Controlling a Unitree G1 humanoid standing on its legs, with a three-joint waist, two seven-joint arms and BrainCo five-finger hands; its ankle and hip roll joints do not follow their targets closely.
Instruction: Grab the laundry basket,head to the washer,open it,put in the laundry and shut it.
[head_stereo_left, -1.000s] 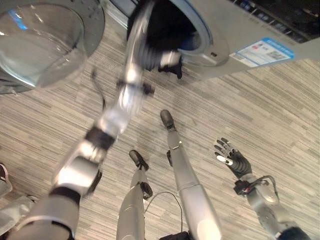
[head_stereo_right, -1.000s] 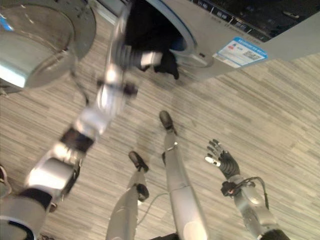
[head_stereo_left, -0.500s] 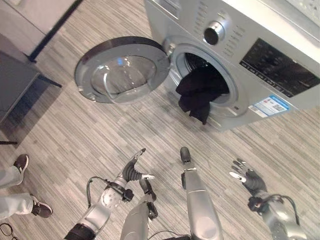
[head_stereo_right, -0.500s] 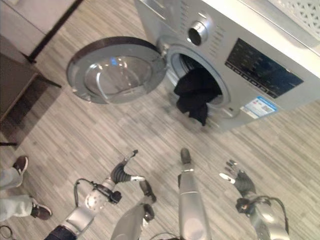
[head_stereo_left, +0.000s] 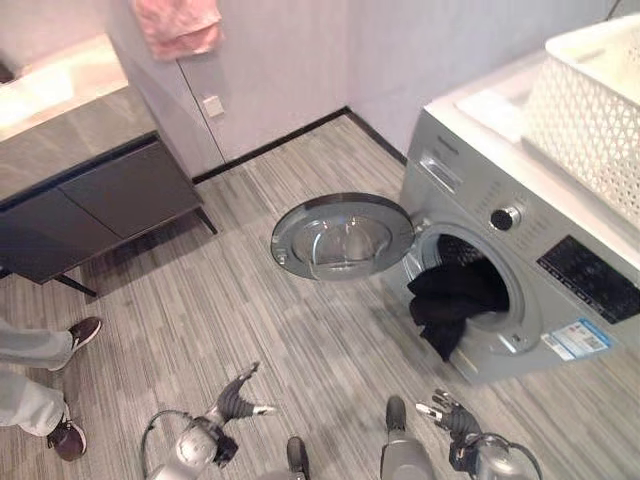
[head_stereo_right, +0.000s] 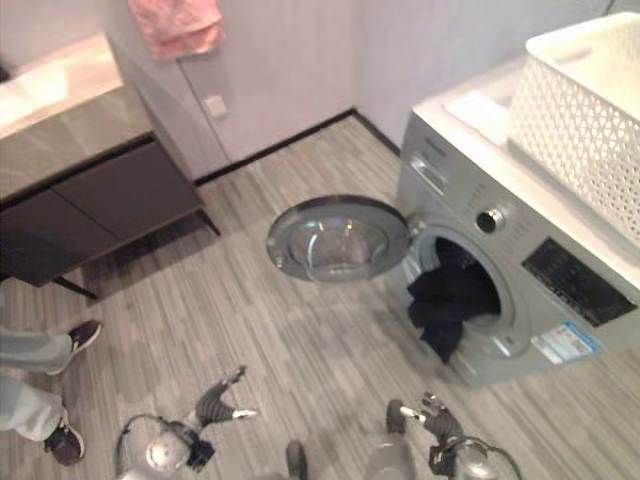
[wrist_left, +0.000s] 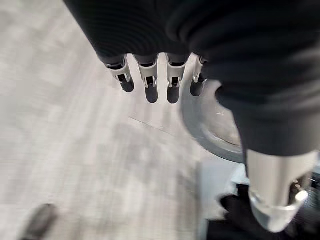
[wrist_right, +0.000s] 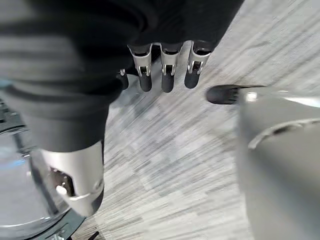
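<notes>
Laundry (head_stereo_left: 452, 300), dark, spills half over the washer (head_stereo_left: 520, 260) drum's lip beside its swung-open door (head_stereo_left: 343, 236), so closing waits; wrist views show the left hand (wrist_left: 150, 80) and right hand (wrist_right: 167, 70) relaxed, straight-fingered, empty, well short of the washer.

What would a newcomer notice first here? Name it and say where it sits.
The washer on the right stands with its round door swung wide open, and dark laundry spills from the drum over the lower rim. A white laundry basket sits on top of the washer, and a pink towel hangs on the far wall.
</notes>
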